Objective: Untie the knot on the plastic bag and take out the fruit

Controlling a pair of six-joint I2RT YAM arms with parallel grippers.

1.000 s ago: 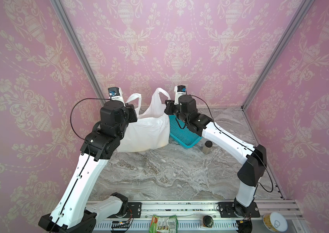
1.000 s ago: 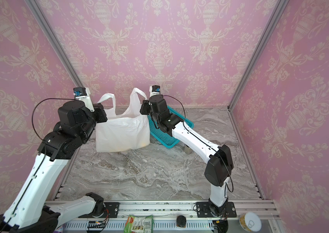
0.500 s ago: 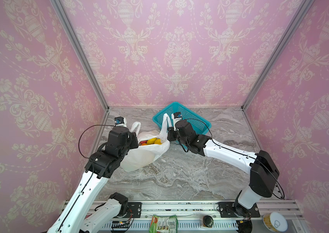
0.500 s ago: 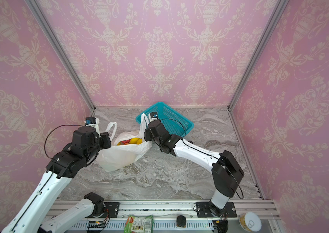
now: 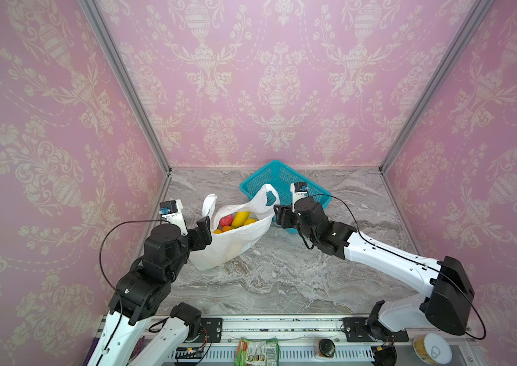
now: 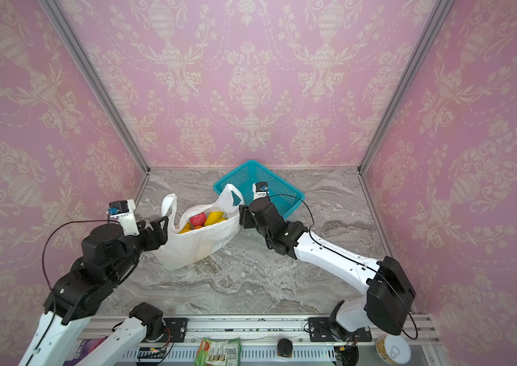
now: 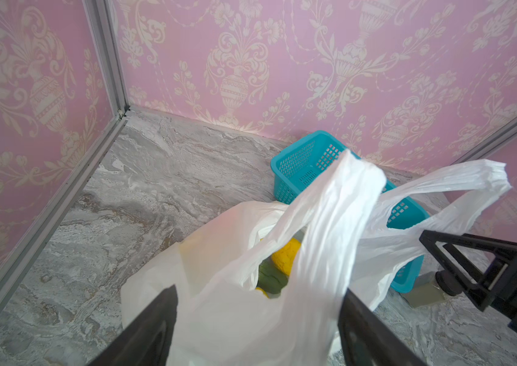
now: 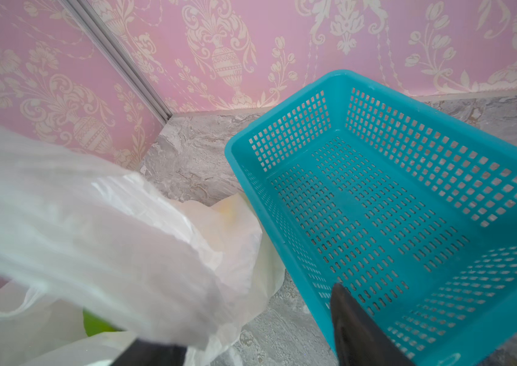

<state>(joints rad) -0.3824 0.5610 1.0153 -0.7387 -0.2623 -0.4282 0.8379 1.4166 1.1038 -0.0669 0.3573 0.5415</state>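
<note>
The white plastic bag (image 5: pixel 225 245) (image 6: pixel 192 245) sits slumped on the marble table with its mouth open. Its two loop handles stand apart, and the knot is out of view. Fruit (image 5: pixel 238 218) (image 6: pixel 210 218) shows inside: a red piece, yellow pieces and orange ones. My left gripper (image 5: pixel 204 226) (image 7: pixel 257 329) is open at the bag's left side, and a loose handle (image 7: pixel 330 221) passes between its jaws. My right gripper (image 5: pixel 279 215) (image 8: pixel 250 339) is open at the bag's right edge, with bag film (image 8: pixel 108 228) draped over one finger.
An empty teal mesh basket (image 5: pixel 263 177) (image 6: pixel 238 177) (image 8: pixel 292 133) stands just behind the bag and the right gripper, near the back wall. A small greyish jar (image 7: pixel 422 291) sits beside it. A green packet (image 5: pixel 257 350) and a can (image 5: pixel 431 348) lie on the front rail.
Both arms have come down from holding the bag high by its handles. The bag now rests on the table, and both grippers have opened and let the handles go.
</note>
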